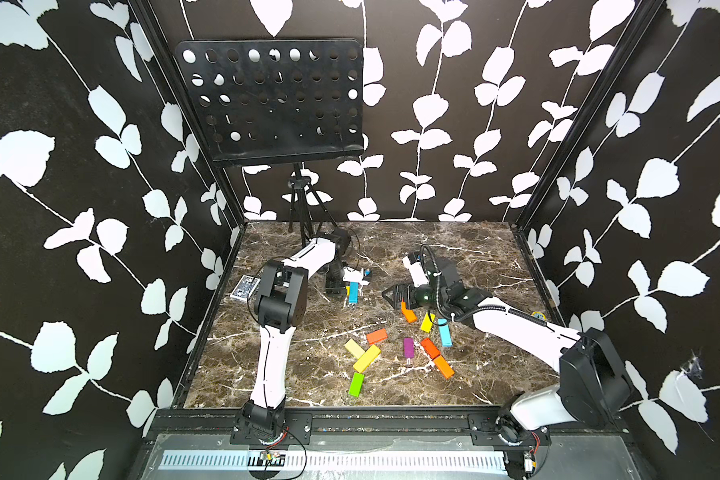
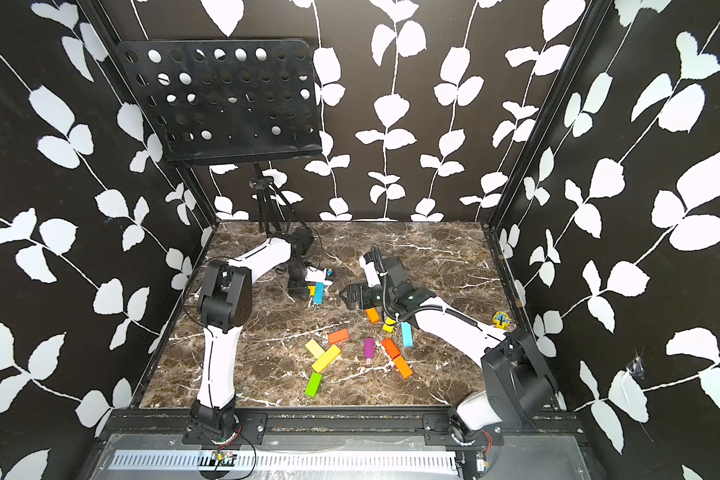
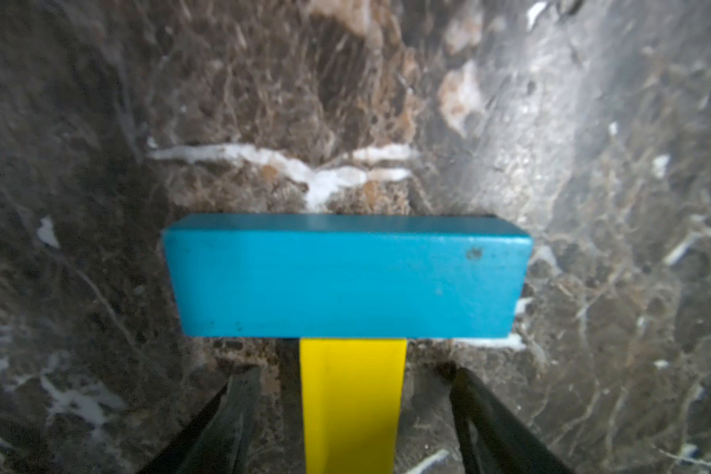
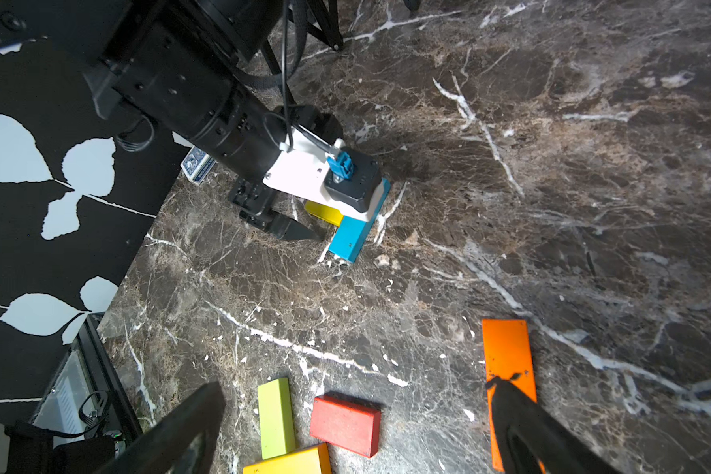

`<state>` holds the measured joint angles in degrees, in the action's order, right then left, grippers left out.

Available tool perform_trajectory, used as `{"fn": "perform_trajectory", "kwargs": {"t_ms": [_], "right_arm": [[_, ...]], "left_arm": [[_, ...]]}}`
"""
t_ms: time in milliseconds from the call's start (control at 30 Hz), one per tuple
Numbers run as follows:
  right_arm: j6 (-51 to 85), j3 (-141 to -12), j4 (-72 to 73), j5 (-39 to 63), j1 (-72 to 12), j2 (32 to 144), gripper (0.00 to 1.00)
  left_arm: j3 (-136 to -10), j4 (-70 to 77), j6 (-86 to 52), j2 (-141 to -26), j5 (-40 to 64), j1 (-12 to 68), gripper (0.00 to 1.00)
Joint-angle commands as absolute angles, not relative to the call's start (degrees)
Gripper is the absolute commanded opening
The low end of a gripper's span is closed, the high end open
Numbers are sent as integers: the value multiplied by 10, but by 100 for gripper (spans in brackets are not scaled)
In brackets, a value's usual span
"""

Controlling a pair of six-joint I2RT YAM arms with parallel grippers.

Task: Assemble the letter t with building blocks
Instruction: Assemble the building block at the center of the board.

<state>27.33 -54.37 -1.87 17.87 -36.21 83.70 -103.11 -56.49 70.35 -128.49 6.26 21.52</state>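
A cyan block point(image 3: 347, 279) lies flat on the marble table, and a yellow block point(image 3: 352, 406) butts against the middle of its long side in a T shape. My left gripper point(image 3: 352, 414) is open around the yellow block, with a gap on each side. In both top views this pair point(image 1: 352, 291) point(image 2: 317, 292) sits at mid-table. My right gripper point(image 4: 356, 400) is open and empty above loose blocks: a red one point(image 4: 345, 424), a pale green one point(image 4: 276, 416) and an orange one point(image 4: 507, 353), which one fingertip overlaps.
Several more blocks are scattered at front centre, among them lime point(image 1: 356, 384), yellow point(image 1: 366, 358), purple point(image 1: 408, 347) and cyan point(image 1: 445, 332). A blue card box point(image 1: 244, 287) lies at the left edge. A music stand point(image 1: 271, 99) stands behind. A yellow token point(image 2: 500, 319) rests at the right.
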Motion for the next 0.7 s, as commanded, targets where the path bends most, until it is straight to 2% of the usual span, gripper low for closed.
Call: {"fn": "perform_trajectory", "kwargs": {"t_ms": [0,300,400,467,667], "right_arm": [[278,-540,5,184,-359,823,99],[280,-526,10,182,-359,818,99],[288,-511,19,170,-359,805,99],[286,-502,19,164,-359,794,99],[270,-475,14,165,-359,751,99]], "left_arm": [[-1043,-581,708,-1280,80,219,79],[-1023,-515,707,-1236,90,218,85],[-1021,-498,697,-1212,90,219,91],[-1021,-492,688,-1195,88,218,99],[-1057,-552,636,-1156,68,219,99]]}}
